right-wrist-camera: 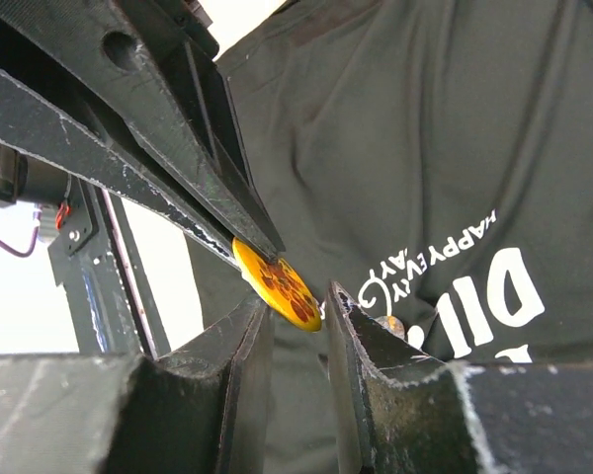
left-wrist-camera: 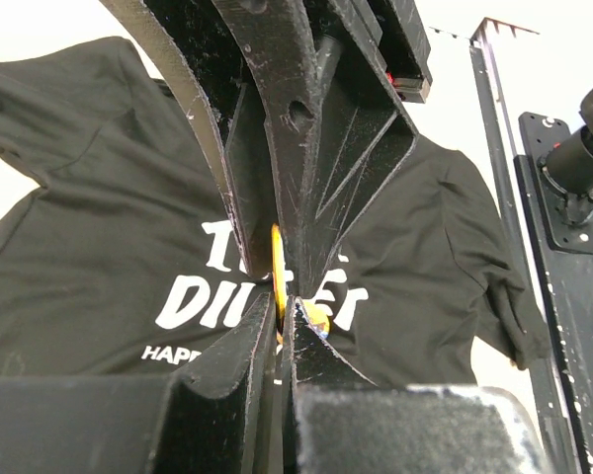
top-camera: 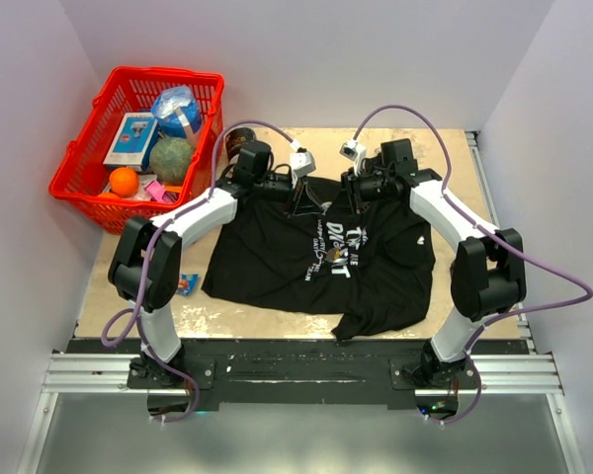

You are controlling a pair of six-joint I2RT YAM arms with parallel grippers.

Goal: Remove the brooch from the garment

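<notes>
The black T-shirt garment (top-camera: 277, 252) lies flat on the table, with white lettering on its chest (left-wrist-camera: 193, 296) (right-wrist-camera: 494, 286). Both grippers meet over its side at the back. My left gripper (left-wrist-camera: 280, 318) is shut on the brooch (left-wrist-camera: 276, 262), a yellow disc seen edge-on between its fingers. In the right wrist view the brooch (right-wrist-camera: 277, 283) shows an orange-red pattern and is lifted off the cloth. My right gripper (right-wrist-camera: 296, 321) is open, its jaws standing either side of the brooch's lower edge. In the top view the left gripper (top-camera: 309, 199) and right gripper (top-camera: 350, 194) hide the brooch.
A red basket (top-camera: 77, 188) holding a ball, an orange and boxes stands at the back left. A small blue packet (top-camera: 186, 284) lies left of the shirt. A dark round object (top-camera: 239, 136) sits behind the left arm. White walls enclose the table.
</notes>
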